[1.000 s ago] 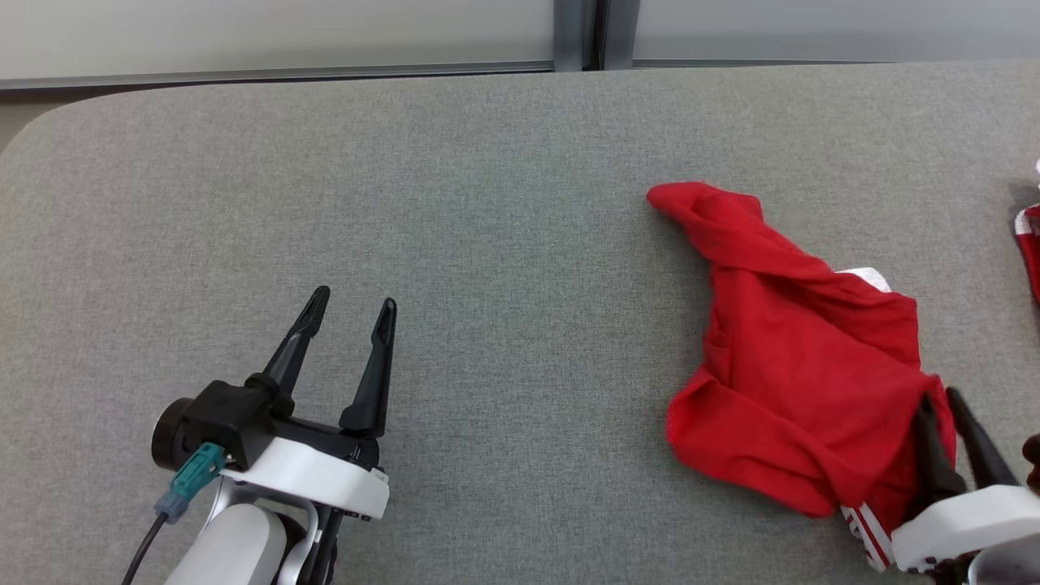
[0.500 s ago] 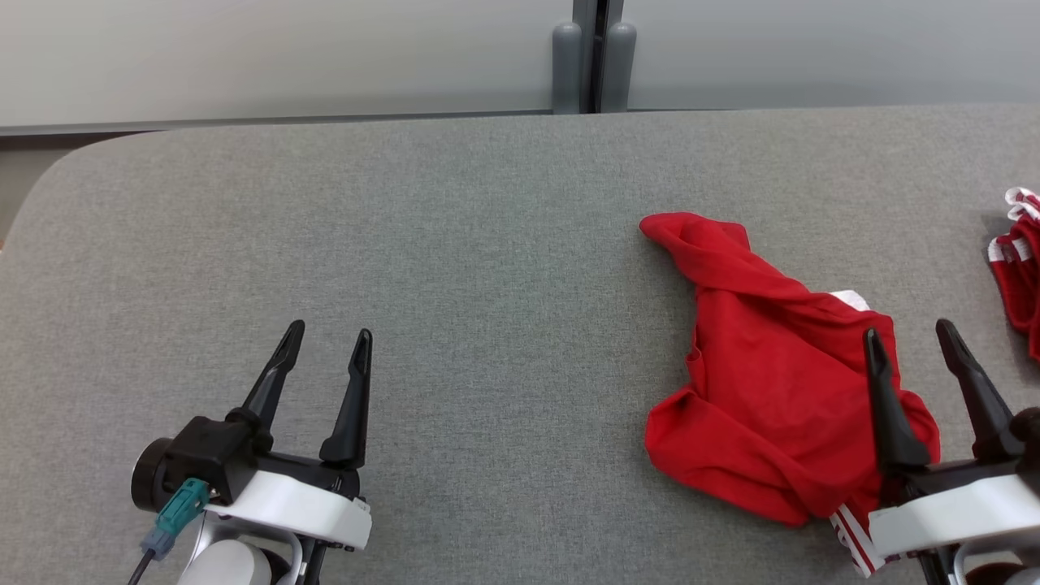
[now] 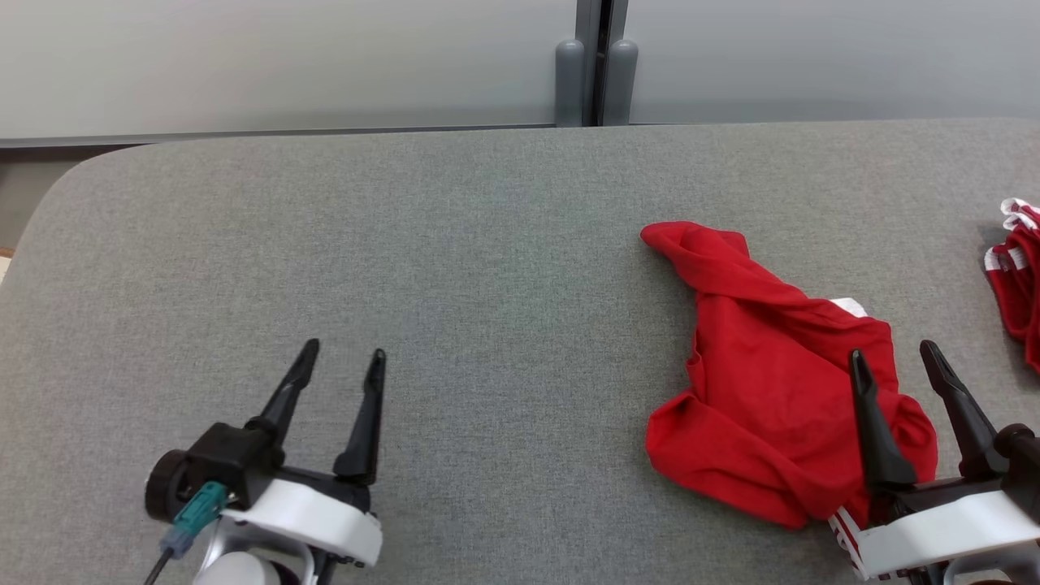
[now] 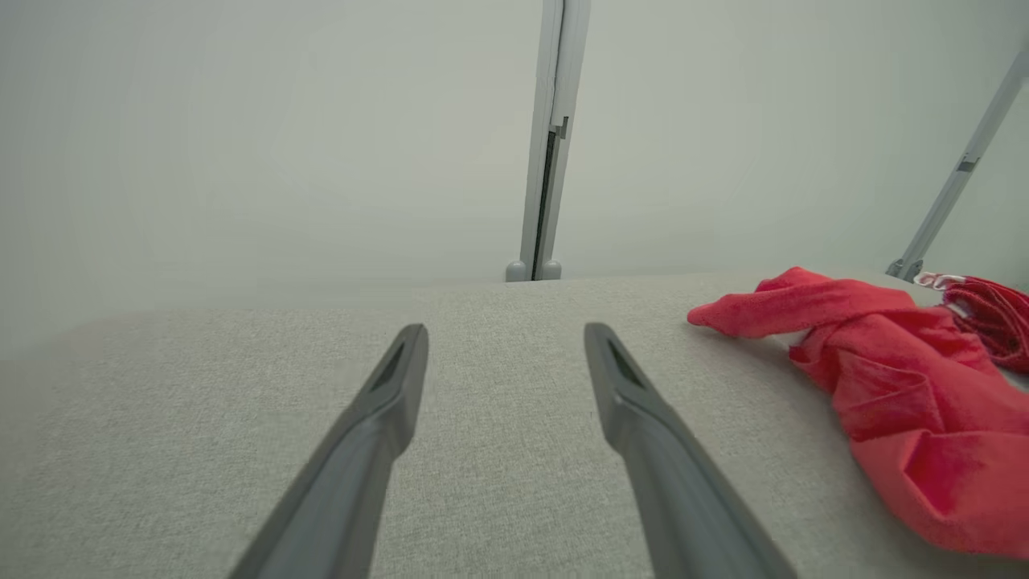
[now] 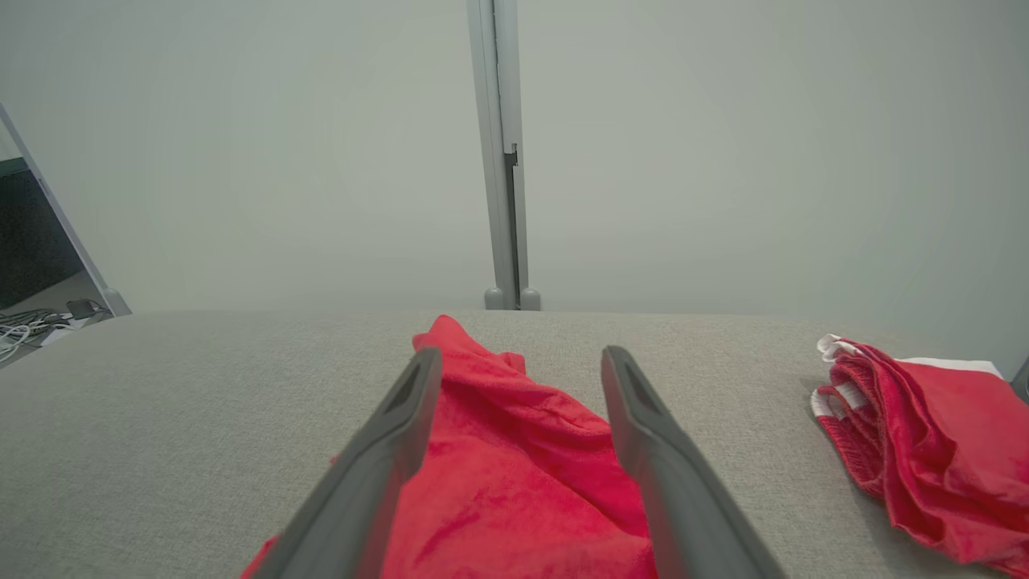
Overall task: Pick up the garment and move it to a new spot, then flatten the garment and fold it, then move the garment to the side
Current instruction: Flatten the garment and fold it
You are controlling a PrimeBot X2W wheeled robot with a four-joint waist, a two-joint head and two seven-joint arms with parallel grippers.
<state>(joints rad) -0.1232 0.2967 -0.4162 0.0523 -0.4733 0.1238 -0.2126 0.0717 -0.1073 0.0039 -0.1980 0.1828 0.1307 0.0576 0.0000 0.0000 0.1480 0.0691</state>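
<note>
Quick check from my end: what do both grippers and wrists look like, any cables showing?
They match: the left gripper and right gripper each have two long, tapering black fingers on a black base joined to a glossy white wrist shell. The left one carries a round black knob, a teal connector and a dark cable. I can read no markings.

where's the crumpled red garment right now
In the head view the crumpled red garment lies on the grey table, right of centre, its near corner under the open right gripper, with a second red garment further right.
</note>
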